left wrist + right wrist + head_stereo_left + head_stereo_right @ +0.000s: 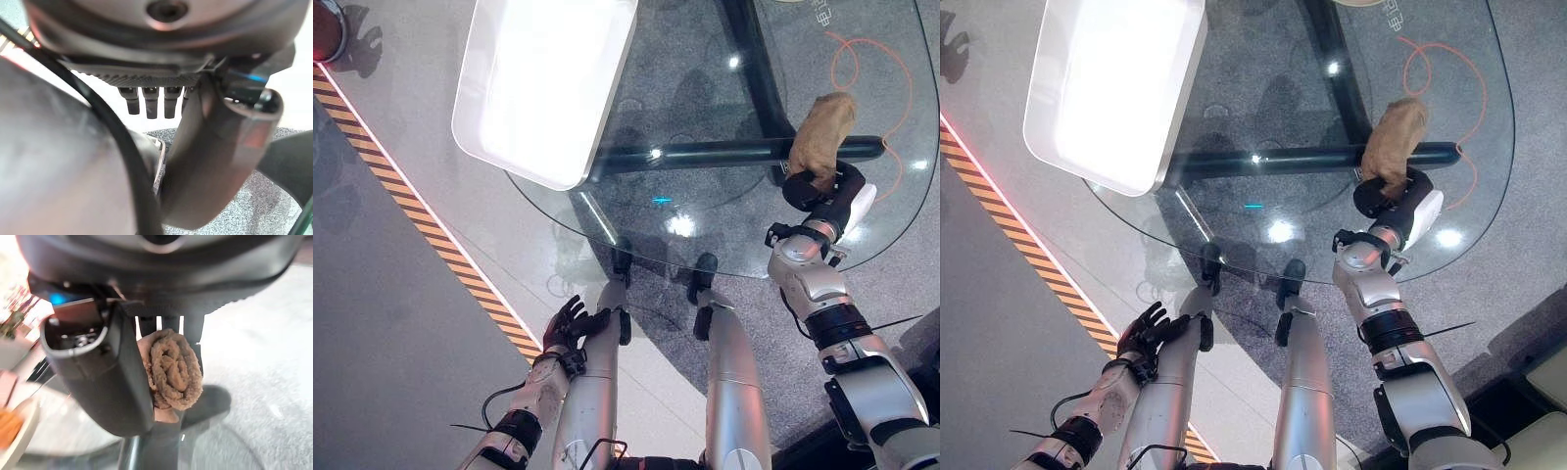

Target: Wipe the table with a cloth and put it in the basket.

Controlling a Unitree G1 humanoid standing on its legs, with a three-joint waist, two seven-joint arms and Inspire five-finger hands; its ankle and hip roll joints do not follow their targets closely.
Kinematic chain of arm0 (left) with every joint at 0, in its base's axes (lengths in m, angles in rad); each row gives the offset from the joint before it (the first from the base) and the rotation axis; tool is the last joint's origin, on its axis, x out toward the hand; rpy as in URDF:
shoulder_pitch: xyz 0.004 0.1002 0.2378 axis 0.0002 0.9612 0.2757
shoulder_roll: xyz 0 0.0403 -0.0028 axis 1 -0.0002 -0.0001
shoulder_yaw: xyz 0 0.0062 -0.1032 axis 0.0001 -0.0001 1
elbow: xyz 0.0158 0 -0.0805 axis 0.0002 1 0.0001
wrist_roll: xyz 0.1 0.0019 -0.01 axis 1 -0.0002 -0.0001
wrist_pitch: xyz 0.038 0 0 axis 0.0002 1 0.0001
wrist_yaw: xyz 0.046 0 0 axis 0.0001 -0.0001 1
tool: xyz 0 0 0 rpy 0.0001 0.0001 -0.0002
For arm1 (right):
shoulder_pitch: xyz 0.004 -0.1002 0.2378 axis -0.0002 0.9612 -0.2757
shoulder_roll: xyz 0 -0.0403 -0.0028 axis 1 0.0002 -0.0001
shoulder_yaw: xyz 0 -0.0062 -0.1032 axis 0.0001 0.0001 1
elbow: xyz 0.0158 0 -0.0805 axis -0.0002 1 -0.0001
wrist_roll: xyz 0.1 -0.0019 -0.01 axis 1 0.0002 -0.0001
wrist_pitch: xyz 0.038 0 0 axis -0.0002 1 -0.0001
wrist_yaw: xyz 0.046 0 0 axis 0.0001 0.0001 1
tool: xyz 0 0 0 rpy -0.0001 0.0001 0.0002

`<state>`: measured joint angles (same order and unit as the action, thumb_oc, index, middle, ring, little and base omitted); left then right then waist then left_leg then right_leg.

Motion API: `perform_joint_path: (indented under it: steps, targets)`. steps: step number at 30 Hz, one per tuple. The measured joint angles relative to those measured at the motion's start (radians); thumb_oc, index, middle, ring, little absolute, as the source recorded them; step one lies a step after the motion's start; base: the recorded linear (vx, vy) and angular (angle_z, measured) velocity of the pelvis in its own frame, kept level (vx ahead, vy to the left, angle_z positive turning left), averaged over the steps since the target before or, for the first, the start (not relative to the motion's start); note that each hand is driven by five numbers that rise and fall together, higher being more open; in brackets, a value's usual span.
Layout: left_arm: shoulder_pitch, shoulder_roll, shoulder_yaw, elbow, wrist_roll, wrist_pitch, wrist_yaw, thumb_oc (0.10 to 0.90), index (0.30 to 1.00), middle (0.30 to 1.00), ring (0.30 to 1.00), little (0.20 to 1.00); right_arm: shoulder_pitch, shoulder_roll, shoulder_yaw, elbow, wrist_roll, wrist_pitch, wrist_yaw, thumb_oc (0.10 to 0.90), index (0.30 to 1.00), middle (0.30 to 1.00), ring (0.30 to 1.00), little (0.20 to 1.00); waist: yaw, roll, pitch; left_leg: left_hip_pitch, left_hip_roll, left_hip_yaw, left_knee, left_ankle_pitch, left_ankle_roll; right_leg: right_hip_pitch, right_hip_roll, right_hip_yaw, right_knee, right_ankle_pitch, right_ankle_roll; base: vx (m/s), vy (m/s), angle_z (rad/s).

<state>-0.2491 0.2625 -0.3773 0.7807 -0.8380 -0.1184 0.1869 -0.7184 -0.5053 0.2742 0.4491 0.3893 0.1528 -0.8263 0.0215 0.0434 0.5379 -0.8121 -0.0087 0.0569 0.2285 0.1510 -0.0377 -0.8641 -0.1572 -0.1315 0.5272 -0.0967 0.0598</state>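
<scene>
Right hand [815,188] over the glass table [705,225], fingers and thumb curled tight round a brown cloth [822,132] — bunched roll standing up past the fingers. White basket [543,83] well off toward the left. Left hand [566,325] low beside the table edge, fingers relaxed, holding nothing.

place: showroom or lab hall | cues: grey speckled floor [411,323]; hazard-striped tape [421,220]; glass table [705,225]
</scene>
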Motion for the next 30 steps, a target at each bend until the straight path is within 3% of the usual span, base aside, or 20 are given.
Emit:
perform_joint_path:
  steps: [7, 20, 25, 30]
  targets:
    - [-0.001, -0.004, 0.000, 0.000, 0.002, -0.006, -0.004, 0.800, 0.900, 0.900, 0.900, 0.900, -0.012, 0.024, 0.113, -0.064, -0.098, 0.003, 0.189, 0.100, 0.300, 0.300, 0.300, 0.200, 0.008, 0.001, 0.000, 0.000, -0.002, -0.010, -0.001, 0.002, -0.002, 0.000, -0.003, -0.008, 0.010, -0.008, -0.003, 0.00, 0.008, 0.03]
    - [-0.003, -0.009, 0.001, 0.001, 0.003, -0.020, -0.007, 0.800, 0.900, 0.900, 0.900, 0.900, -0.027, 0.046, 0.177, -0.077, -0.171, 0.023, 0.288, 0.100, 0.300, 0.300, 0.300, 0.200, 0.023, 0.002, 0.000, -0.009, 0.000, -0.027, -0.004, 0.006, -0.010, -0.002, -0.005, -0.029, 0.015, -0.013, -0.010, 0.00, 0.001, 0.02]
    - [-0.008, -0.010, 0.000, 0.002, 0.005, -0.019, -0.007, 0.800, 0.900, 0.900, 0.900, 0.900, -0.041, 0.038, 0.207, -0.085, -0.194, 0.027, 0.384, 0.100, 0.300, 0.300, 0.300, 0.200, 0.023, 0.002, 0.000, -0.012, -0.001, -0.027, -0.005, 0.009, -0.014, -0.011, -0.008, -0.030, 0.030, -0.017, -0.015, 0.00, 0.000, 0.00]
    - [-0.017, -0.012, -0.005, 0.003, 0.014, -0.018, -0.007, 0.800, 0.900, 0.900, 0.900, 0.900, -0.056, 0.033, 0.342, -0.099, -0.195, 0.027, 0.540, 0.100, 0.300, 0.300, 0.300, 0.200, 0.033, 0.003, 0.000, -0.012, -0.001, -0.029, -0.006, 0.011, -0.017, -0.016, -0.010, -0.032, 0.041, -0.023, -0.019, 0.00, 0.000, 0.02]
